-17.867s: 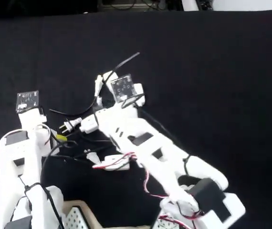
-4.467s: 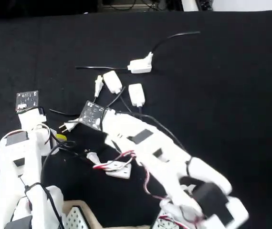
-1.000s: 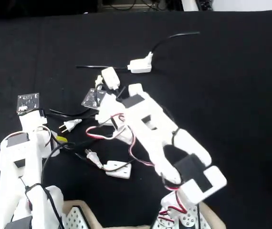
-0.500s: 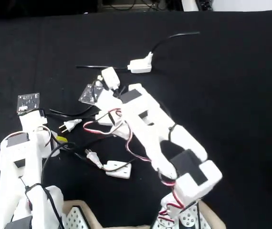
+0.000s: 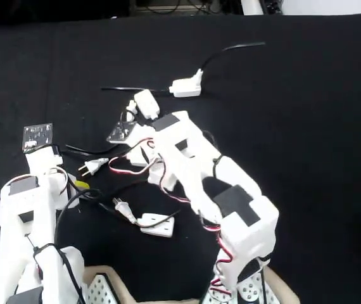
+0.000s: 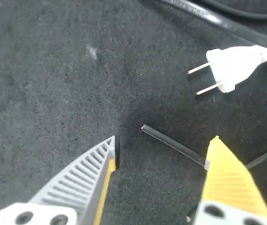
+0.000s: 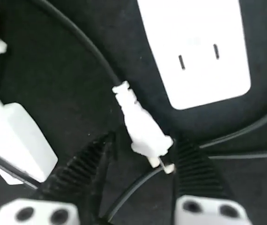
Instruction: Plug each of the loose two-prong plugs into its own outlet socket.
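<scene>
My right gripper is open, its black fingers on either side of a small white two-prong plug lying on the cloth. Just beyond that plug lies a white outlet socket with two slots facing up. In the high view the right arm's wrist hangs over the cluster of sockets. My left gripper stands open low over bare cloth, with a white plug a short way ahead of it. Another plug lies beside a socket.
At the back, a white socket with a black cable and a smaller socket lie on the black cloth. A loose black cable end runs between my left fingers. A further white socket lies beside my right gripper.
The right arm's elbow and shoulder have swung to the left, while its gripper shifted right and lower over the sockets. The left arm has kept still.
</scene>
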